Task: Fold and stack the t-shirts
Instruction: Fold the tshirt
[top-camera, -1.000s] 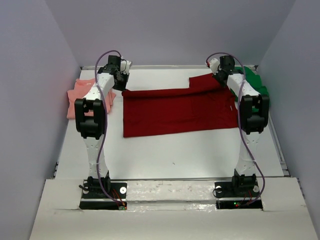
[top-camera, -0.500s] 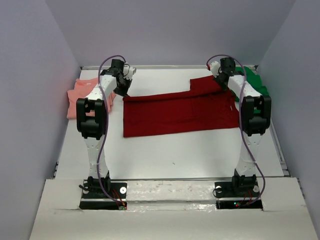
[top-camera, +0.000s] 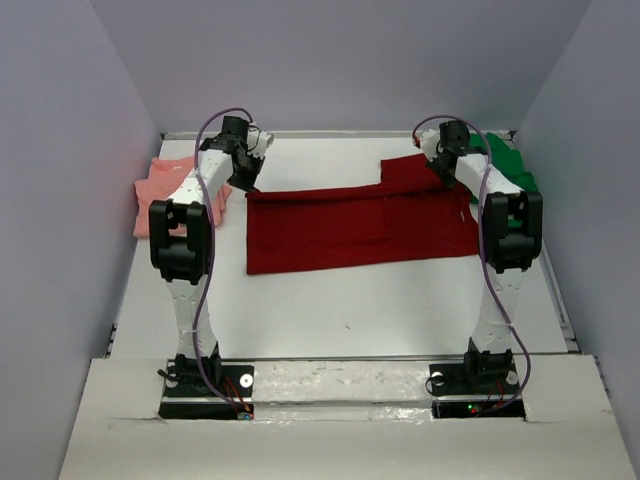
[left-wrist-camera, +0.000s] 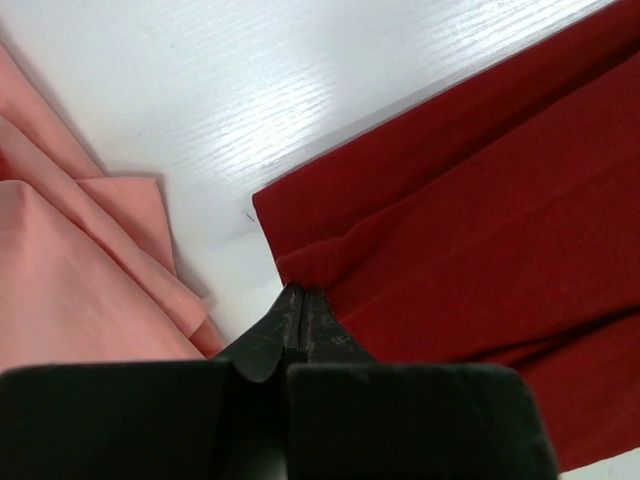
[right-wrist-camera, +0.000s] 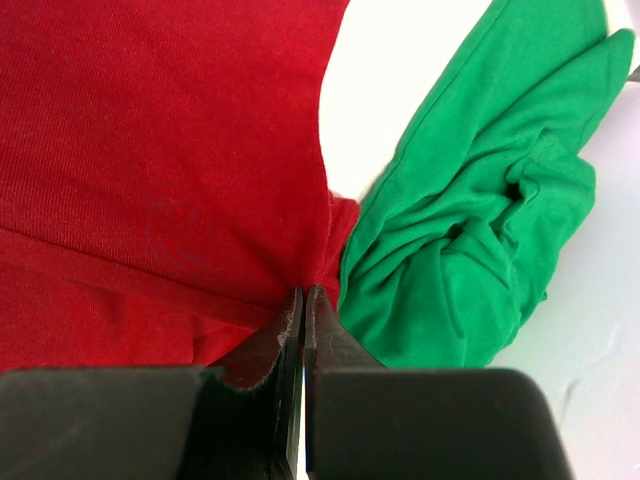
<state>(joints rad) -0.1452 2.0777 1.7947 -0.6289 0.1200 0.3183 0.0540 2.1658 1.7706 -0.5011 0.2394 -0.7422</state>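
Dark red t-shirt (top-camera: 360, 225) lies spread flat across the middle of the white table (top-camera: 330, 300), its long side running left to right. A sleeve part sticks out toward the far edge at its right end.

Salmon pink t-shirt (top-camera: 150, 205): bunched at the far left edge of the table, just beside the red shirt's left end, with a strip of bare table between them in the left wrist view.

Green t-shirt (top-camera: 512, 160): crumpled in the far right corner, touching the red shirt's right end in the right wrist view.

Left gripper (left-wrist-camera: 300, 300): down at the red shirt's far left corner. Fingers are pressed together with no gap, and the hem puckers into the tips, so it appears to pinch that hem. How much cloth sits between the pads is hidden.

Right gripper (right-wrist-camera: 303, 295): down at the red shirt's far right end, right at the border with the green cloth. Fingers are closed, and red fabric creases converge on the tips.
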